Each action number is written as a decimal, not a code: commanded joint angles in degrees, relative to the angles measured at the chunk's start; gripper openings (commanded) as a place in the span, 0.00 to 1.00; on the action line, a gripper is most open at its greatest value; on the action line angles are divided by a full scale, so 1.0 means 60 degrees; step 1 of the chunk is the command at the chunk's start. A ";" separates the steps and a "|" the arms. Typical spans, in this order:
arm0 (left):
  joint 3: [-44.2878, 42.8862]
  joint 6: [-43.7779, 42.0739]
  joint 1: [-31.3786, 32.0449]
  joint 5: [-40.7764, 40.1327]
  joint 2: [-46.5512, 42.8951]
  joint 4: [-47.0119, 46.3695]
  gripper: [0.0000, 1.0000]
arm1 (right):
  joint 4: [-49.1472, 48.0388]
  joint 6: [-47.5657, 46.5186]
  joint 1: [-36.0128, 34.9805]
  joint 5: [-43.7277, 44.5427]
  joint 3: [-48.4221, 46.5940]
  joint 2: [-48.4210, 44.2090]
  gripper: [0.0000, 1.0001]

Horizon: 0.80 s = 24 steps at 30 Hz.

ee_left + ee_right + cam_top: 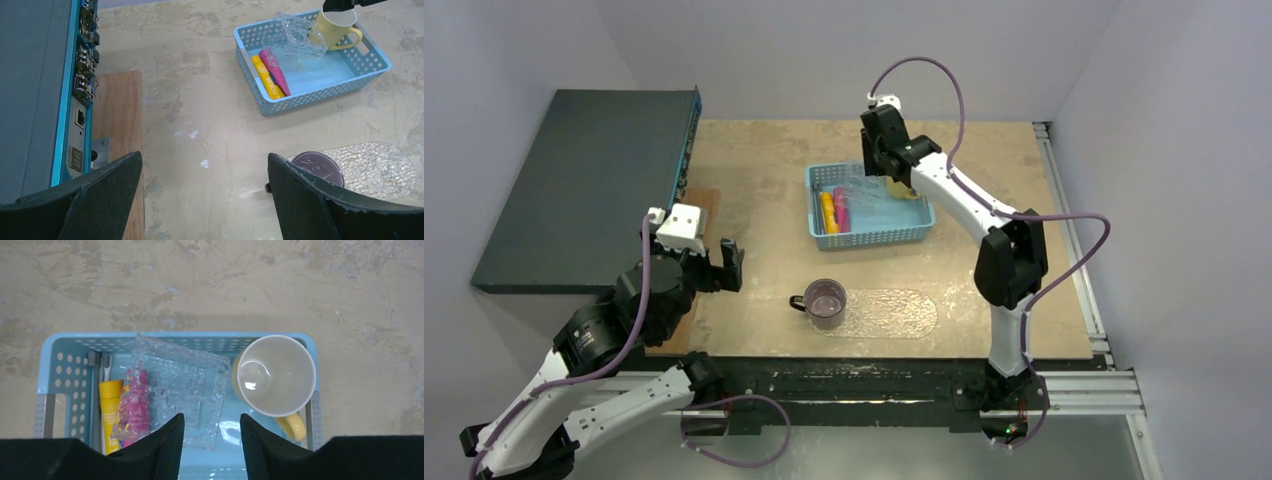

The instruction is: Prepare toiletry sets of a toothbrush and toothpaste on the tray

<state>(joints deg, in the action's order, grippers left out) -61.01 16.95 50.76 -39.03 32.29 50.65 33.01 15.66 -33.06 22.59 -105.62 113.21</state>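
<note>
**Tubes & brushes all in basket; tray on bench w/ purple mug**

Far L: dark box [574, 180] w/ a blue edge lies partly on the bench [754, 160]. A wood board [120, 125] lies just beside it. L fingers [100, 200] hang over the bench's L side, spread wide, nothing btwn them.

Ctr, near edge: the tray [894, 312], clear & crinkled, lies flat on the bench. Purple mug [826, 303] stands upright at its L end. No tube or brush on the tray.

Behind that, well apart from the tray: light-blue basket [869, 238]. Inside, L to R:
- two toothbrushes [92, 362], side by side along the L wall
- yellow-orange tube [110, 410], just beside them
- pink tube [135, 412], touching the yellow one & partly under a clear crinkled piece [180, 385]
- yellow mug [275, 375], upright in the R end; the clear piece leans tilted vs. its side

R fingers [165, 450] hover above the basket, over the near edge of the clear piece. They stand partly apart w/ a narrow gap, and nothing is clamped in it.
</note>
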 commanded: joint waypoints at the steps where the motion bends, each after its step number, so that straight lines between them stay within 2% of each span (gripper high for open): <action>1: 0.0018 -0.0009 -0.0025 0.0078 0.0023 -0.0334 0.96 | -0.0106 0.0514 0.0301 -0.0238 -0.0632 0.0230 0.48; 15: 0.0003 -0.0025 -0.0027 0.0271 -0.0017 -0.0363 0.96 | 0.0486 0.0909 0.0741 0.0248 -0.2185 0.1814 0.50; 24: 0.0002 -0.0027 -0.0048 0.0299 -0.0086 -0.0370 0.96 | 0.0496 0.1203 0.0954 0.0455 -0.2326 0.2237 0.50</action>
<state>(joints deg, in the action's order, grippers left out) -61.01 16.95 50.74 -37.63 32.23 50.59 35.99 21.02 -28.10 23.49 -116.71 126.56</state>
